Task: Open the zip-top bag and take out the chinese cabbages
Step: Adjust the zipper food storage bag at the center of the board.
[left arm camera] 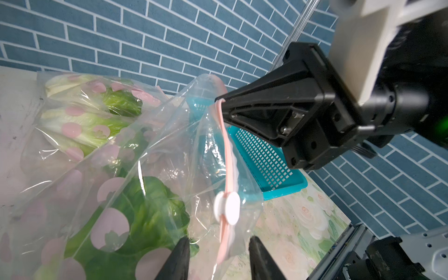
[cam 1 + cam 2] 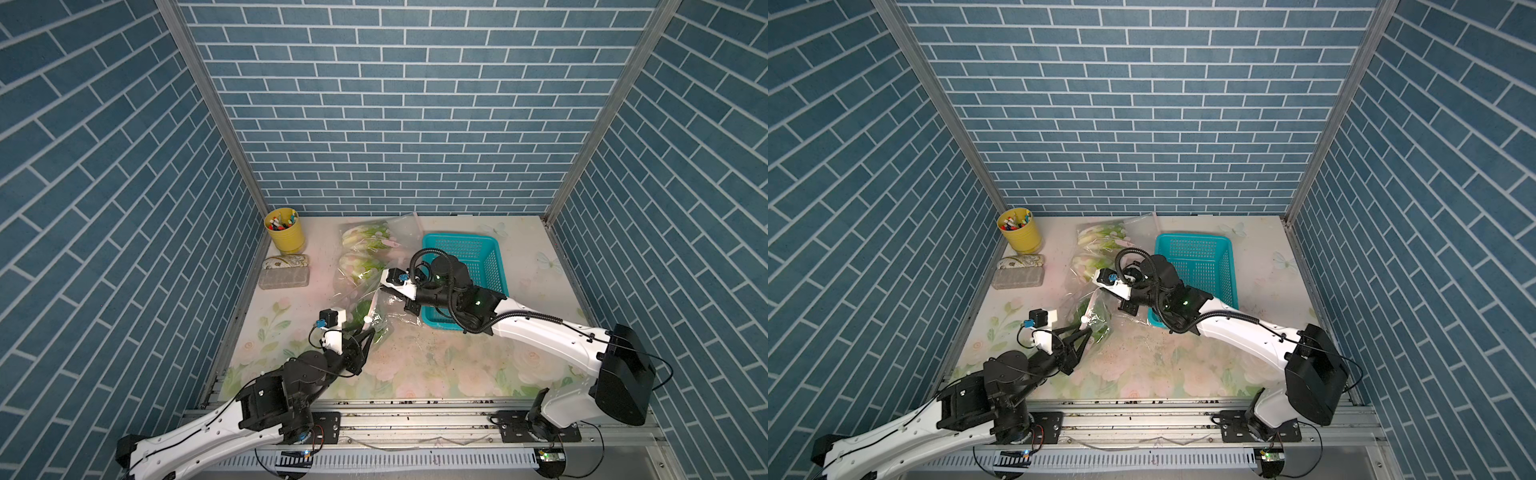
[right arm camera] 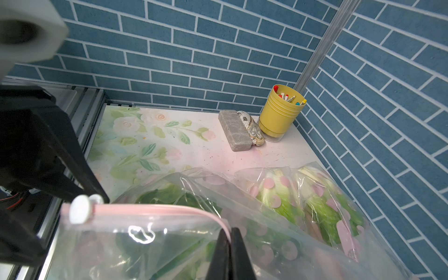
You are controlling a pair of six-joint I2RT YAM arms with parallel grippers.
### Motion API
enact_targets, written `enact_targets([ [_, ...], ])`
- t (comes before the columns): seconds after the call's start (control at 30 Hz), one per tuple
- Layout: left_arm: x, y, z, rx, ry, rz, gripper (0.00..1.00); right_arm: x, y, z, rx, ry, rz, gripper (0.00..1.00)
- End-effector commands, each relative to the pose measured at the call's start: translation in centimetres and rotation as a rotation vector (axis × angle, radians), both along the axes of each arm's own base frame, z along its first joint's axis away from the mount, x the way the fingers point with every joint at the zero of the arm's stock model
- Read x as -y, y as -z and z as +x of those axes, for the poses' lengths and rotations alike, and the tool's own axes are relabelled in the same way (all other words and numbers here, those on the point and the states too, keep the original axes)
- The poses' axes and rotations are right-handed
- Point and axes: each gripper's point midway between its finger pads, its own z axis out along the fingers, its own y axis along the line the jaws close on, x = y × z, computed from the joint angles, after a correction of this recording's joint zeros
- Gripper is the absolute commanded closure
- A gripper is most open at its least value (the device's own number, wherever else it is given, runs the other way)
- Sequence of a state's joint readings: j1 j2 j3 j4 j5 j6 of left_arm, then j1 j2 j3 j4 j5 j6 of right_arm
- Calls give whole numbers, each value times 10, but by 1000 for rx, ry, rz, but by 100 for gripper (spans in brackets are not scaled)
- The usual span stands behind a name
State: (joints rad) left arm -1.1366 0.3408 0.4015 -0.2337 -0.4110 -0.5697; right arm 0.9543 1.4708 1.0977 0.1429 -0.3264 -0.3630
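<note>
While both top views only showed the zip-top bag (image 2: 360, 249) lying between yellow cup (image 2: 284, 239) and teal basket (image 2: 457, 236), the right wrist view showed the right gripper (image 3: 230, 234) clamped on the pink zip strip (image 3: 157, 208). Left wrist view: left gripper (image 1: 219, 238) jaws apart, straddling the strip beside the white slider (image 1: 229, 206). Three chinese cabbages (image 1: 89, 121) sat inside the bag. Bag's far end lay near the back wall; open table (image 2: 415, 365) lay in front.

Cabbages (image 2: 363, 241) lie in the bag (image 2: 405, 228), left of the basket (image 2: 457, 238).
</note>
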Motion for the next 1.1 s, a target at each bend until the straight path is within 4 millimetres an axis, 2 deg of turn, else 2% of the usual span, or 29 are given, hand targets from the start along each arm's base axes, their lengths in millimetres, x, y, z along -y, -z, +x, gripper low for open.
enact_targets([
  [0.0,9,-3,-2,-30,49,-9,59,-1,-15,-2,-1,-11,45,100],
  [0.17,8,-7,0,-23,39,-8,65,0,-14,-2,-2,-13,42,100],
  [0.27,4,-7,1,-23,27,-10,84,0,-14,-3,-1,-15,41,100],
  [0.3,3,-7,0,-21,24,-16,87,0,-14,-3,0,-16,39,100],
  [0.5,-1,-14,-1,5,21,-49,85,0,-12,-3,-2,-17,36,100],
  [0.67,-3,-15,-1,8,16,-41,79,0,-10,-4,-2,-20,28,100],
  [0.8,-6,-17,-1,17,9,-43,79,0,-10,-4,-2,-23,26,100],
  [0.87,-7,-18,-1,21,7,-43,82,0,-9,-4,-4,-24,24,100],
  [0.97,-9,-18,0,22,0,-40,98,0,-10,-4,-4,-25,25,100],
  [1.07,-8,-20,0,28,5,-32,100,-1,-8,-5,-8,-29,19,100],
])
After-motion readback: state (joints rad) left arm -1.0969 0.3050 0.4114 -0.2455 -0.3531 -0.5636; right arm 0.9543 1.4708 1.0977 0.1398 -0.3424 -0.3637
